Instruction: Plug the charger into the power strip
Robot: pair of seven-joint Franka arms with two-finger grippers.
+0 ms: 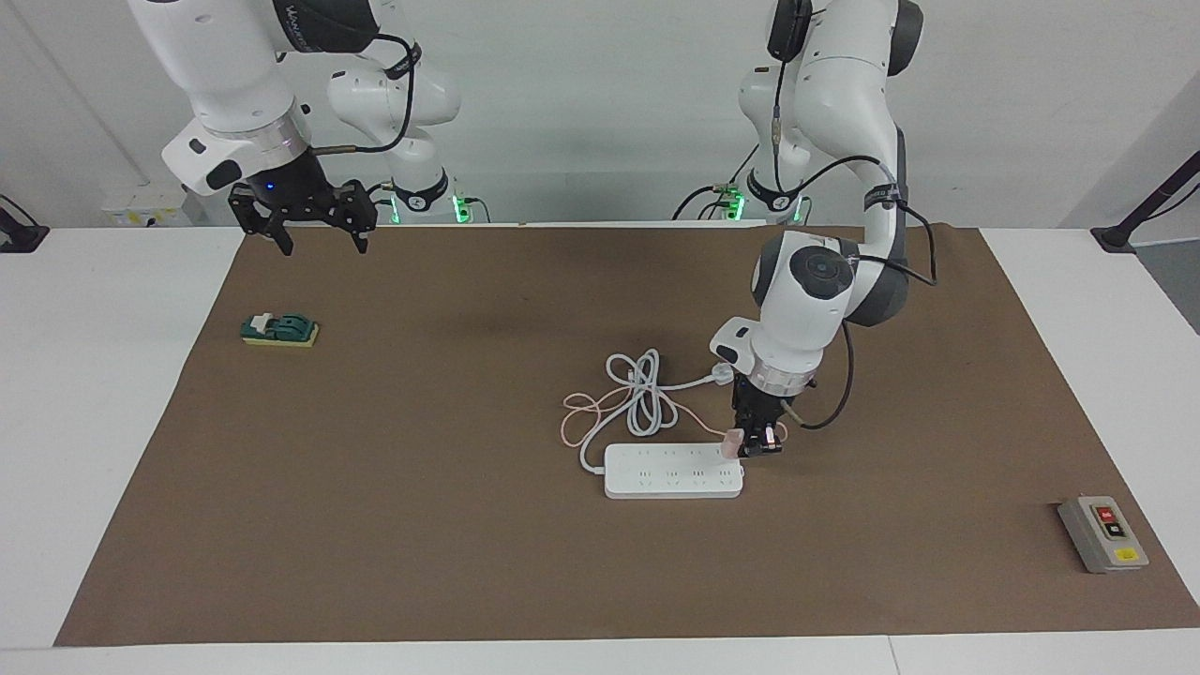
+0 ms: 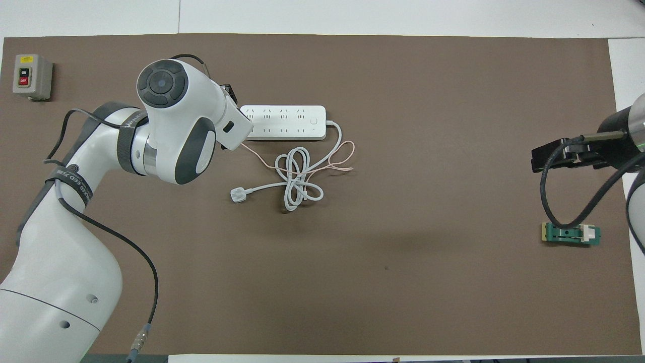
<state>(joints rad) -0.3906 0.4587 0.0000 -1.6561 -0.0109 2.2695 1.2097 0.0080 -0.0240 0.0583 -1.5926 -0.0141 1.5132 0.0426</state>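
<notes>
The left gripper (image 1: 753, 444) was clamped on the pink charger (image 1: 732, 443), holding it over the power strip's (image 1: 673, 471) end toward the left arm's side of the table. The charger's thin pink cable (image 1: 586, 417) trailed to a loop beside the coiled white cord (image 1: 643, 394), nearer the robots than the strip. The right gripper (image 1: 317, 234) waited with fingers spread, raised above the brown mat's (image 1: 375, 487) edge.

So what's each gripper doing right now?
Left gripper: shut on the charger, over the power strip.
Right gripper: open, empty, waiting.
</notes>
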